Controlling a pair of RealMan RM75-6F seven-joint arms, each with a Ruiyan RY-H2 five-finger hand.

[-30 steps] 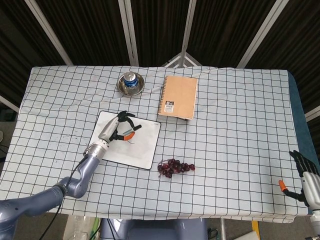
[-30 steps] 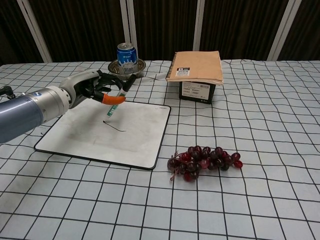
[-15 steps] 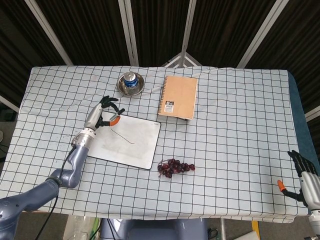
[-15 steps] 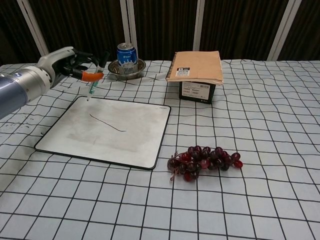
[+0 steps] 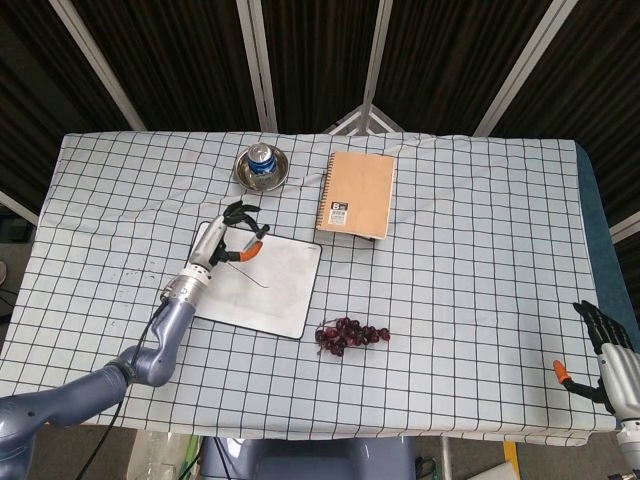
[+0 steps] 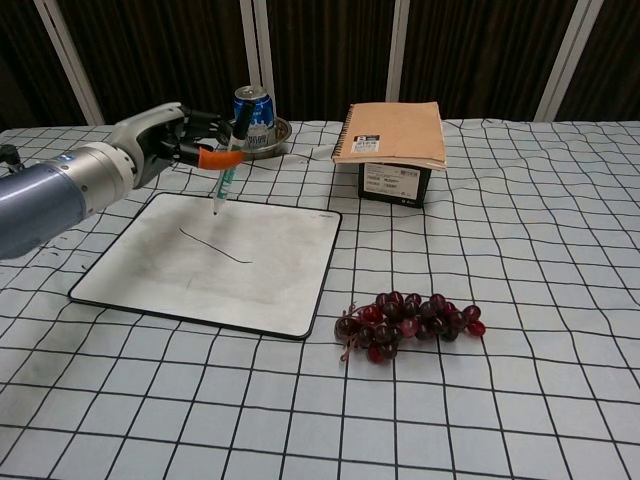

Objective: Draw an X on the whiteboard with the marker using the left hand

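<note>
1. Nearest to me on the table [image 6: 520, 400] is a bunch of grapes [image 6: 410, 322], lying just off the right front corner of the whiteboard [image 6: 270, 280]. It plays no part in the job.

2. My right hand [image 5: 610, 355] sits at the table's near right edge, well away from the work. Its fingers are spread and I see nothing gripped in it.

3. On the whiteboard I count one dark stroke [image 6: 215, 245], a single slanting line across the middle. I judge that as the first leg of the X, so about half the drawing is done.

4. My left hand [image 6: 165, 145] is over the board's far edge, fingers closed around the marker [image 6: 225, 180], which is tilted with its tip pointing down near the far border. I cannot tell whether the tip touches the surface or hangs just above it.

5. What is left, as I read it: the second stroke, crossing the first. The tip's place above the existing line looks like a fair start for that crossing leg.

6. Farther back stand a can in a metal bowl [image 6: 252, 128] and a brown notebook [image 6: 392, 135] resting on a small box, both off the board.
</note>
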